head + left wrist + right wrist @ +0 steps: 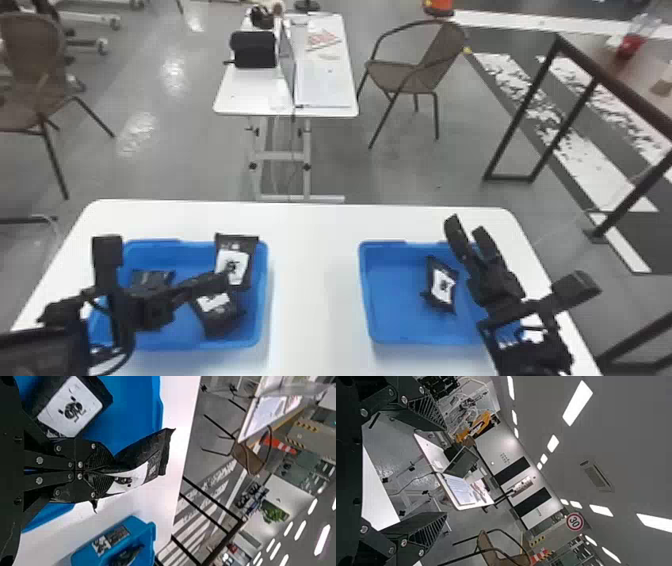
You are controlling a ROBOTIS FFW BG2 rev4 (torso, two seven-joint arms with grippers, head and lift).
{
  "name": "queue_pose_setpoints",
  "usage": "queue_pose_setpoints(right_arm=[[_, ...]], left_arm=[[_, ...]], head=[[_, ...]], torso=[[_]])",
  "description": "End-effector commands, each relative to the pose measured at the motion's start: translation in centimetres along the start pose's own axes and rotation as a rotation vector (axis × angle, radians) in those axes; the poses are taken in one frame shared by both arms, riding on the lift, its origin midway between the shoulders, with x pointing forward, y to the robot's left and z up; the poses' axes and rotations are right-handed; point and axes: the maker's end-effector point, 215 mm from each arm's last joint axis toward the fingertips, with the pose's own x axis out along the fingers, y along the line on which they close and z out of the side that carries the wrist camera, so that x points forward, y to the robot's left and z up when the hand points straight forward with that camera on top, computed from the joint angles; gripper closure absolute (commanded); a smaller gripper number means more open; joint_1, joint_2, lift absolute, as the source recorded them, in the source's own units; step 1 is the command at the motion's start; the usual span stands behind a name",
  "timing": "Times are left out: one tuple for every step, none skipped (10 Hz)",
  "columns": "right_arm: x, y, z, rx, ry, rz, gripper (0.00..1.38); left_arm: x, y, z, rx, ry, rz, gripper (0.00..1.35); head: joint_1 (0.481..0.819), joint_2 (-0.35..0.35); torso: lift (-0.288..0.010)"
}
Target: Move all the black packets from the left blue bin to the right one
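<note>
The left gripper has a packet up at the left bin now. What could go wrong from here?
The left gripper pinches the held packet at one end, the rest sticking out past the fingers, so it might twist or slip on the way over.

The right gripper hangs open by the right bin, and the arms could crowd each other there.

A packet already lies in that bin; the next one might land on it.

Pretty sure it's a lab or workshop: white table point(240, 95) with a laptop point(287, 60) at the head view's top centre, shiny grey floor point(165, 165), plus hazard stripes point(537, 541), a round red-rimmed sign point(575, 513) and ceiling lights point(577, 403) in the right wrist view.
</note>
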Motion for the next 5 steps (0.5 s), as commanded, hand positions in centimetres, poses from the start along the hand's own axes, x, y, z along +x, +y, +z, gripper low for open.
queue_pose_setpoints(right_arm=[[0.5,1.6,-0.5,0.015,0.014,0.040,0.29],[1.2,3.2,-1.1,0.029,0.036,0.084,0.29],[2.3,5.3,-1.8,0.045,0.059,0.146,0.28],[3.2,7.1,-2.2,0.054,0.072,0.194,0.28],[4.1,9.0,-2.7,0.071,0.095,0.248,0.29]], left_arm=[[-0.2,-3.1,2.8,0.130,-0.059,-0.111,1.21],[0.1,-5.1,4.6,0.223,-0.093,-0.176,1.21],[1.0,-6.7,6.1,0.315,-0.089,-0.220,1.21],[2.1,-8.5,7.4,0.348,-0.121,-0.278,1.21],[3.7,-10.6,8.6,0.379,-0.129,-0.343,1.21]], head=[[0.695,-0.124],[0.695,-0.128],[0.695,-0.128],[0.695,-0.120],[0.695,-0.114]], torso=[[0.000],[0.000],[0.000],[0.000],[0.000]])
